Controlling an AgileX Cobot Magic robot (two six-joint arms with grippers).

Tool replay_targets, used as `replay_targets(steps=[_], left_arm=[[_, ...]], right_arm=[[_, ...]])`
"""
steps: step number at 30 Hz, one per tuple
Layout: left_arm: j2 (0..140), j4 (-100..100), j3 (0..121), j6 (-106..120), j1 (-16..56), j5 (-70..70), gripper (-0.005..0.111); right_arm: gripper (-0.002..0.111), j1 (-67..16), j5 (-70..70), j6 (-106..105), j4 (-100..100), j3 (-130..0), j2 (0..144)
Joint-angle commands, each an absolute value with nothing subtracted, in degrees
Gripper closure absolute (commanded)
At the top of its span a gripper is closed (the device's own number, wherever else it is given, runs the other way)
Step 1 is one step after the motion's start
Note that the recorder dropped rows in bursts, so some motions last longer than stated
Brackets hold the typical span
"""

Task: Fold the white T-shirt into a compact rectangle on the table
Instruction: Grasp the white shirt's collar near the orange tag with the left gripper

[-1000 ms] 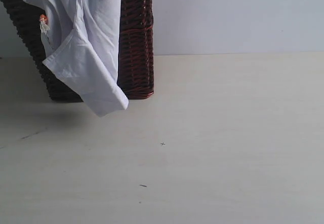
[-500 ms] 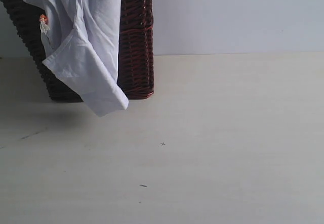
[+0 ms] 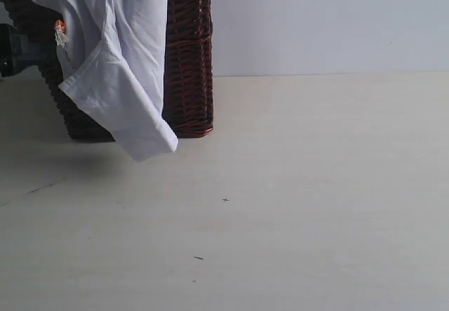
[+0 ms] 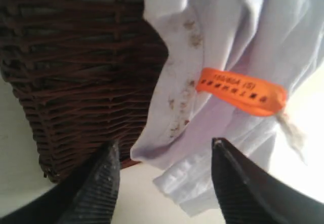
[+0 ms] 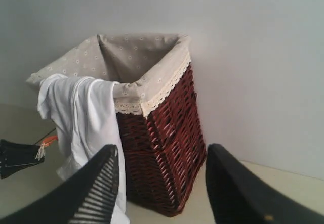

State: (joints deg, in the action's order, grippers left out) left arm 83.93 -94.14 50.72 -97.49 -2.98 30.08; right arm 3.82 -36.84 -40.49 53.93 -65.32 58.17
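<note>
"Wicker on the left, then?"

"Yes. The white T-shirt (image 3: 119,65) is draped over the rim of the dark wicker basket (image 3: 188,58), with a sleeve hanging down its side. The left gripper (image 4: 165,145) is close to the hem, near the orange tag (image 4: 240,90), jaws parted and clamping nothing."

"And the room?"

"The table (image 3: 316,184) is pale wood-grain, and behind it is a plain wall (image 3: 323,23)."

"And the right gripper (image 5: 162,150)?"

"Well apart from the basket, facing it, jaws wide and empty."

The white T-shirt (image 3: 123,58) is soft, matt cloth. The basket (image 3: 188,58) is rough woven wicker, the table (image 3: 316,184) smooth matt wood-grain.
</note>
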Motion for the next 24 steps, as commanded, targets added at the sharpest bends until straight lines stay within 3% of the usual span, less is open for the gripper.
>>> replay_targets(steps=[1,7,14,24], left_arm=[[86.9,-95.1,51.4,-97.5,-2.7,28.9,0.052],[90.0,-95.3,52.9,-103.8,-2.8,26.0,0.032],[94.2,-95.7,55.5,-103.9,-2.8,35.5,0.031],[96.8,-95.2,56.5,-103.1,-3.4,33.1,0.031]], right_arm=[[0.056,4.0,-38.9,-43.4,55.5,-65.7,60.3],[0.056,4.0,-40.0,-43.8,55.7,-65.7,60.8],[0.056,4.0,-40.4,-43.8,55.7,-65.7,60.8],[0.056,4.0,-41.1,-43.8,55.7,-65.7,60.8]])
